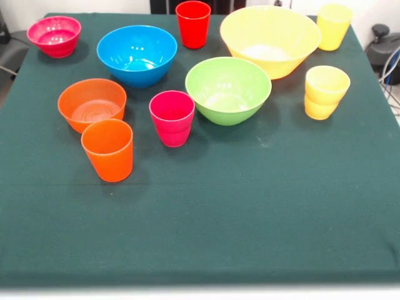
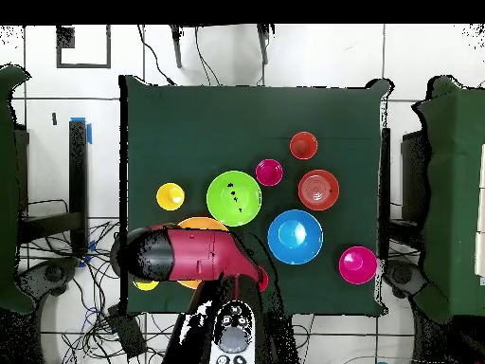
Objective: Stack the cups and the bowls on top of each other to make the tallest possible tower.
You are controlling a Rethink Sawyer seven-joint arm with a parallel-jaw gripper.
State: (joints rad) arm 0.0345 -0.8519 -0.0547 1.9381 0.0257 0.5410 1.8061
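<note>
I see no tower yet: cups and bowls stand apart on the green bench, the green bowl mid-bench, ahead of my arm drawn back over the yellow bowl; pincer state I cannot tell.

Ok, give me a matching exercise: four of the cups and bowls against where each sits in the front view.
Things:
1. orange cup
2. red cup
3. pink cup
4. pink bowl

Places, front view:
a. between blue bowl and yellow bowl
b. top left of the picture
c. just in front of orange bowl
d. between orange bowl and green bowl

Pairs: 1-c, 2-a, 3-d, 4-b
</note>
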